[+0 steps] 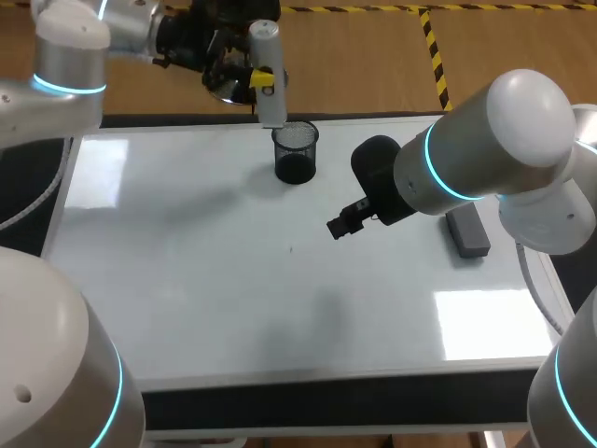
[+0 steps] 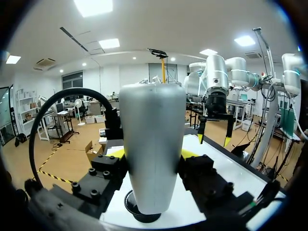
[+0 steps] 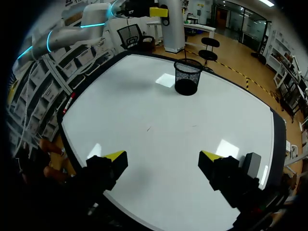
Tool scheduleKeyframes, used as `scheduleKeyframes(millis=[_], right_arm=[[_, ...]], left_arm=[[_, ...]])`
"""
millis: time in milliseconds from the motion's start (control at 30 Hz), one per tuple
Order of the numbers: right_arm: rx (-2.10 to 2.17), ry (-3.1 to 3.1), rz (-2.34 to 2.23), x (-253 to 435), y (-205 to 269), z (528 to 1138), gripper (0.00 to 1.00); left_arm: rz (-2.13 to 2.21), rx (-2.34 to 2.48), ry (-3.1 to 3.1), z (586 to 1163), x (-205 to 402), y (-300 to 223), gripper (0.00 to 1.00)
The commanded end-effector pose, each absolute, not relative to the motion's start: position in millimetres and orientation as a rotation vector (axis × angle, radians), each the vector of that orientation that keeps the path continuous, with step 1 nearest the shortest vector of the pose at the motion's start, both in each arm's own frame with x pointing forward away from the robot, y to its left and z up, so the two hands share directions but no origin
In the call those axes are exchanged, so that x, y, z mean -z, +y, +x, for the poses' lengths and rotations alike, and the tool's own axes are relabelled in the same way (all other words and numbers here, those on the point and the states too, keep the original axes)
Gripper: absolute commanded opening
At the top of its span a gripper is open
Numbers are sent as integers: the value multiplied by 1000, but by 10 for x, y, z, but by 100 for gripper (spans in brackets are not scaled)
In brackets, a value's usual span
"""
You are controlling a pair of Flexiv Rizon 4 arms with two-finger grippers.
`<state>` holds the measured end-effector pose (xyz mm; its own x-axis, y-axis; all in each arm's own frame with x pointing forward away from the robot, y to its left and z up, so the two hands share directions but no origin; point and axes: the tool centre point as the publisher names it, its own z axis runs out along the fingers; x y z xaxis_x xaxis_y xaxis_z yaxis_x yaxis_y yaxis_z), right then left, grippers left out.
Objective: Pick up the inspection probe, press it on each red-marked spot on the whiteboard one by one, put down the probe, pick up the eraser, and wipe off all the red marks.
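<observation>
The whiteboard (image 1: 187, 280) is covering almost the whole counter. No clear red mark is showing on it, only a faint speck or two near its middle, too small to tell the colour. The left arm (image 1: 65, 65) is reaching along the counter's far edge. The left claw (image 2: 153, 155) is gripping the inspection probe (image 1: 271, 103) from both sides, holding it upright with its lower end hanging just above the mesh cup (image 1: 297, 154). The cup is standing near the middle of the far edge, with nothing showing inside it. The right arm (image 1: 466, 159) is hovering over the right half of the board, and the right claw (image 3: 163, 161) is spread wide, carrying nothing and pointing down at bare board. The eraser (image 1: 466, 231) is lying flat close to the right edge, just beside that claw. The likeliest trouble from here is the probe's tip catching the cup's rim, since it seems to be hanging toward one side of the opening and so light a cup could be tipping or sliding. The probe's smooth tapered body could also be slipping in the grip.
</observation>
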<state>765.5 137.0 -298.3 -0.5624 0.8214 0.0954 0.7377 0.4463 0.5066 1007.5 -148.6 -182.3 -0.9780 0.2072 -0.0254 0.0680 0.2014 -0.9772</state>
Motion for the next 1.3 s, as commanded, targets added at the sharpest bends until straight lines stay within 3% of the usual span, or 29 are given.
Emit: scheduleKeyframes(millis=[33, 667, 1300], right_arm=[[-758, 2531, 1375, 2973, 1361, 7654, 100], [-758, 2531, 1375, 2973, 1361, 7654, 100], [-758, 2531, 1375, 2973, 1361, 7654, 100]], left_arm=[[-354, -1842, -2272, 10190, 1855, -1584, 0], [-368, -1834, -2250, 10302, 2082, -1877, 0], [-322, -1815, -2240, 10268, 2301, -1850, 0]])
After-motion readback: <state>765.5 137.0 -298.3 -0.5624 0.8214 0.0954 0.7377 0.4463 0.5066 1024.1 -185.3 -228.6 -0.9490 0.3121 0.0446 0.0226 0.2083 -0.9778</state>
